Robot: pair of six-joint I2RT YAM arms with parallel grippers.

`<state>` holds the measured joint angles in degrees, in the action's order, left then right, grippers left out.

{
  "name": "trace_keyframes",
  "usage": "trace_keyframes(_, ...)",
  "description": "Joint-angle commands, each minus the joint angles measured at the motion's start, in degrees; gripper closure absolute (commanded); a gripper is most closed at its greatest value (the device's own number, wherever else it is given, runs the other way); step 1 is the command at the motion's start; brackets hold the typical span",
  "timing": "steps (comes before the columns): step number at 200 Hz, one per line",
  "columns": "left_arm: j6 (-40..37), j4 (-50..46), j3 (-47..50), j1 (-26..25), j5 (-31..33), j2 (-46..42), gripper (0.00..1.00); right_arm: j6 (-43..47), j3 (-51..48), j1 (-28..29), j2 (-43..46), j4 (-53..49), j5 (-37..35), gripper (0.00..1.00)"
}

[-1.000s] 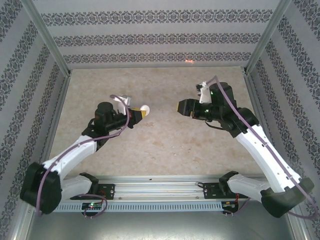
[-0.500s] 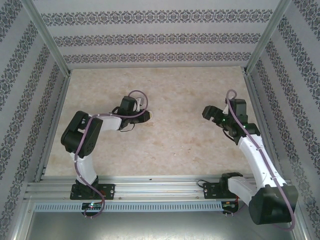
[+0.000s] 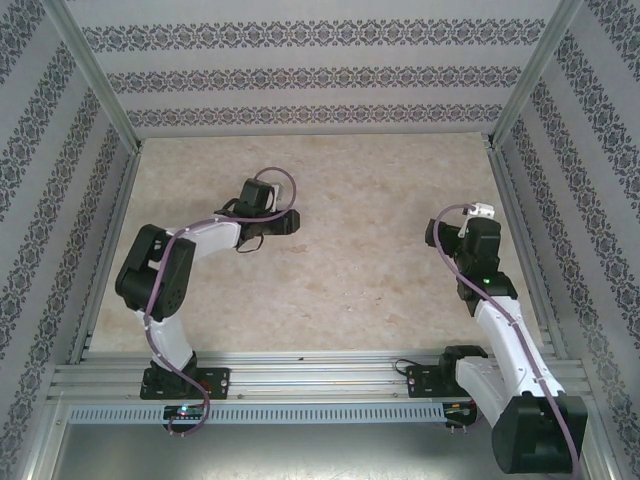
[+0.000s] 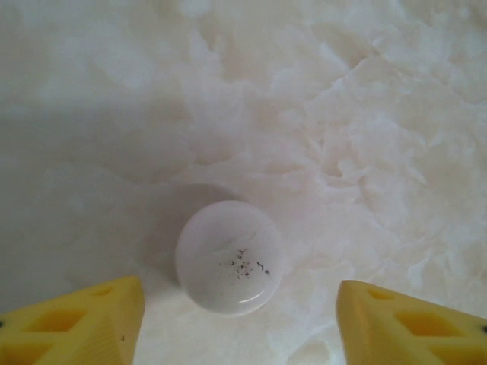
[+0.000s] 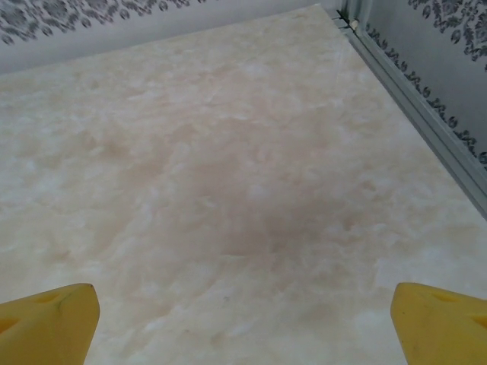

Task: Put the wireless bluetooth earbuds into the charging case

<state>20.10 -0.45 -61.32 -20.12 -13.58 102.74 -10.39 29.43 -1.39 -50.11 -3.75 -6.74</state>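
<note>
Stage: close to the end, judging by the lie of things. The case (image 4: 230, 257) sits shut on the table (image 4: 365, 114), with no grip on it.
Done: case set flat on the marble, lid down.
Earbuds: cannot tell from outside whether both sit within the shut lid, though it seems likely.
Left to do: little by the look of it, perhaps only drawing both arms clear.
Left arm (image 3: 190, 250): bent out over the left-middle of the table, tip pointing right.
Left pincer (image 4: 242, 325): jaws spread wide, holding nothing. One yellow fingertip (image 4: 76, 319) stands on each side of the case, with bare marble showing in both gaps.
Case, close up: white, round-edged and glossy, with a few dark specks on top and a faint curved seam. Lies between the left fingertips and a little ahead of them, touching neither.
Case, on the table: left of centre, well apart from the right arm.
Right arm (image 3: 495, 300): drawn in near the right wall, wrist above bare table.
Right pincer (image 5: 243, 323): jaws as wide as can be seen, with nothing but marble between the yellow tips. Holds and touches nothing.
Right edge: metal rail (image 5: 411, 99) along the wall, near the right pincer.
</note>
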Motion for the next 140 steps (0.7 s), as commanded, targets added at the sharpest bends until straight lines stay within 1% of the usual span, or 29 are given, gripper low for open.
trace_keyframes(1, -6.4, -5.0, -1.1, 0.9, 5.1, -5.8, 0.11, 5.1, -4.1, -0.2, -0.6, 9.0, -2.7, 0.02)
trace_keyframes(3, -6.8, -5.0, -1.0, 1.0, 5.4, -6.2, 0.03, 5.1, -4.5, -0.2, -0.7, 9.8, -2.5, 0.02)
trace_keyframes(7, -7.5, -4.9, -0.6, 1.2, 6.1, -7.2, 0.00, 5.2, -5.2, -0.2, -1.0, 11.1, -2.1, 0.02)
trace_keyframes(27, -11.0, -3.2, 2.3, 2.8, 9.9, -11.8, 0.00, 5.0, -9.2, -0.2, -3.0, 20.1, 0.0, 0.02)
trace_keyframes(49, -12.8, 0.5, 7.9, 6.5, 13.0, -16.9, 0.00, 4.1, -13.5, -0.4, -6.3, 29.2, 1.5, 0.02)
trace_keyframes(79, -16.1, 9.0, 19.9, 11.1, 16.5, -25.8, 0.00, 3.7, -15.9, -0.5, -12.1, 38.4, 1.7, 0.02)
trace_keyframes(89, -16.9, 12.1, 24.6, 12.1, 17.8, -28.2, 0.00, 3.5, -15.0, -0.5, -13.5, 38.2, 1.4, 0.02)
trace_keyframes(97, -17.3, 13.7, 27.4, 12.9, 18.9, -29.8, 0.00, 4.1, -14.8, -0.6, -15.0, 40.6, 1.6, 0.02)
trace_keyframes(114, -18.3, 16.4, 31.6, 14.0, 21.8, -30.5, 0.00, 4.7, -14.3, -0.8, -18.7, 45.3, 1.1, 0.02)
trace_keyframes(123, -18.4, 19.1, 33.4, 14.6, 22.0, -29.6, 0.00, 5.1, -13.4, -1.0, -20.6, 46.3, 1.0, 0.02)
trace_keyframes(132, -18.1, 25.3, 36.2, 15.2, 21.1, -28.0, 0.00, 5.4, -12.8, -1.1, -22.6, 49.1, 1.1, 0.02)
trace_keyframes(138, -18.4, 31.1, 37.8, 15.5, 19.8, -26.8, 0.00, 4.7, -12.1, -1.4, -23.6, 49.2, 1.5, 0.02)
trace_keyframes(140, -18.6, 31.5, 37.7, 15.5, 19.5, -26.6, 0.00, 4.4, -11.7, -1.4, -24.0, 49.0, 1.7, 0.02)
